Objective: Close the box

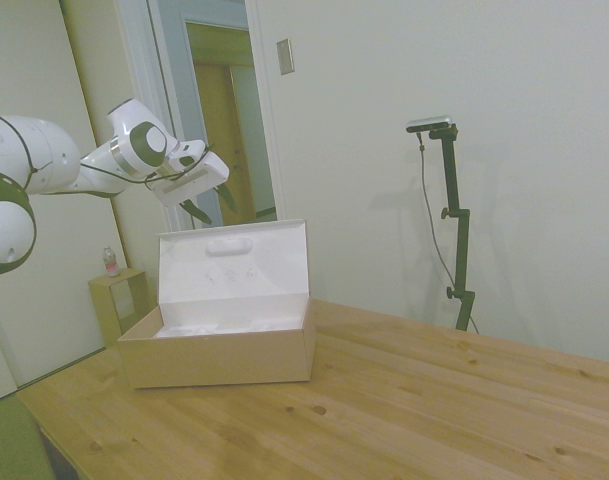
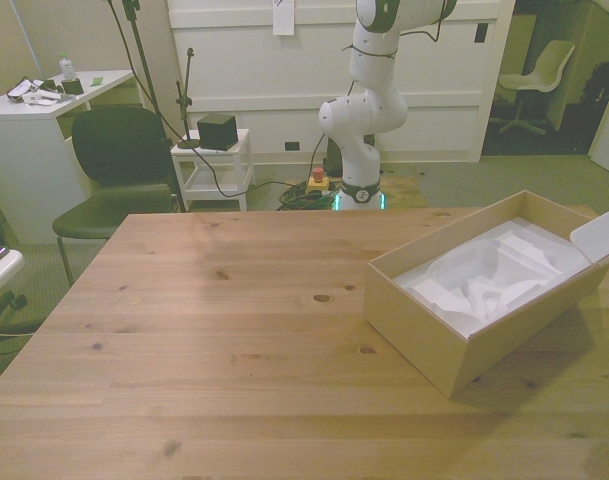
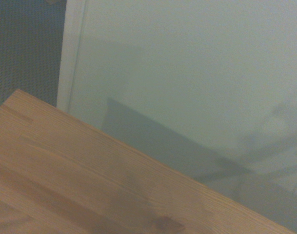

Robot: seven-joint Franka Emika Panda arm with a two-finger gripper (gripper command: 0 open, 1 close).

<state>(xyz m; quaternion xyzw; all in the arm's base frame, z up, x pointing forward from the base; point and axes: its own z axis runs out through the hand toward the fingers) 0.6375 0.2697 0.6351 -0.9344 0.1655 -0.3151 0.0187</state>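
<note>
My end effector [image 1: 206,205] hangs in the air above and just behind the top edge of the raised lid [image 1: 233,263], touching nothing; its dark fingers point down toward the lid, but whether they are spread or pressed together I cannot tell from the side view, and the front view cuts it off; my wrist camera shows only a corner of the bench [image 3: 65,180] and a pale wall beyond it

The box [image 1: 220,352] sits on the bench [image 1: 404,410] below my end effector — open, its lid standing roughly upright on the long hinge at the back, white inside with an oval embossed mark near the top; the outer walls are tan-brown; in the front view the box [image 2: 454,330] lies toward the front view's right, showing a white moulded insert [image 2: 489,282] inside

Beyond the box in the side view stands a small open wooden cube stand [image 1: 118,305] with a bottle [image 1: 110,262] on top — well apart from my arm
</note>
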